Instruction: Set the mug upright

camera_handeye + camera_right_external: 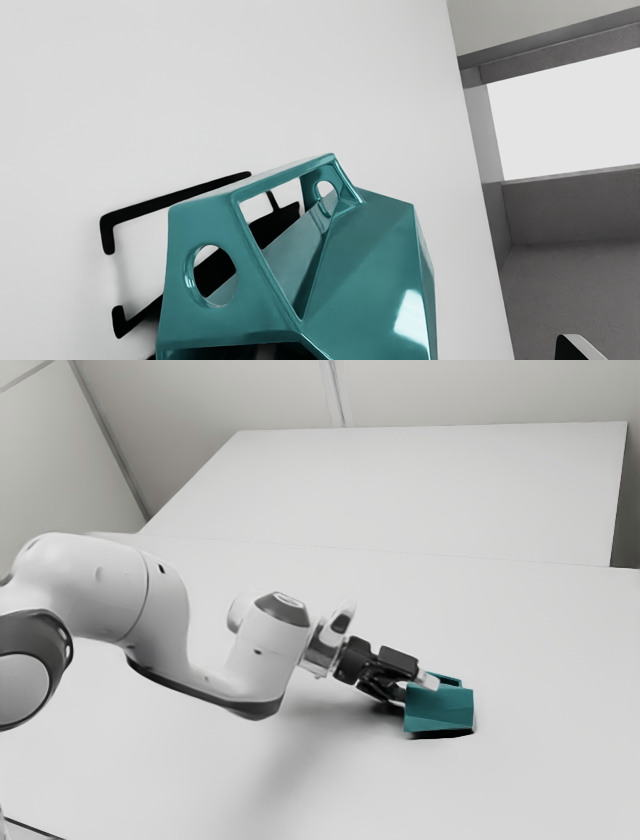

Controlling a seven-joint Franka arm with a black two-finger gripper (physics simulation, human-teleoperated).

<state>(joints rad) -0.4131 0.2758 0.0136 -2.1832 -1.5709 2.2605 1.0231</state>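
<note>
Teal mug (440,712) lay on side, exterior view's lower right; my gripper (416,688), fingers well apart, held nothing.

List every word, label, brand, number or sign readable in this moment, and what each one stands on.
Readable text: none.
Teal mug: no lettering or label on the sides in view.
Arm: a small pale mark on the grey cap near its wrist, too small to read; I cannot tell if it is lettering.
Black pincer: nothing legible.
Table: no writing seen.
</note>
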